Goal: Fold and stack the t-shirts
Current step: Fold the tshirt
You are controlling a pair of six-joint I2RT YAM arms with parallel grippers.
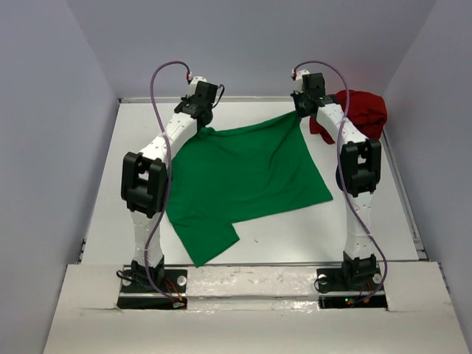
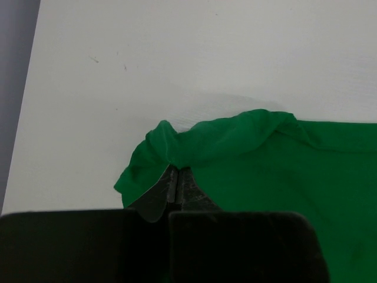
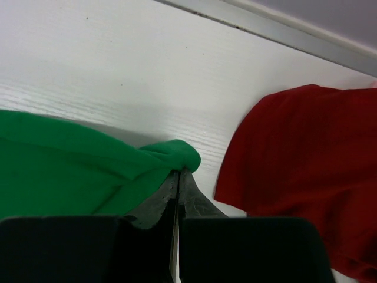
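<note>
The green t-shirt [image 1: 240,177] lies spread on the white table, its far edge lifted at two corners. My left gripper [image 1: 202,118] is shut on the shirt's far left corner; in the left wrist view the cloth [image 2: 259,171] bunches over the closed gripper [image 2: 177,174]. My right gripper [image 1: 302,109] is shut on the far right corner; in the right wrist view the green cloth [image 3: 76,165] folds over the closed gripper [image 3: 178,177]. The dark red t-shirt [image 1: 361,114] lies crumpled at the far right, beside the right gripper, and it also shows in the right wrist view [image 3: 300,165].
The table's raised back edge [image 1: 251,99] runs just behind both grippers. A metal rail [image 1: 404,199] lines the right side. Grey walls enclose the table on three sides.
</note>
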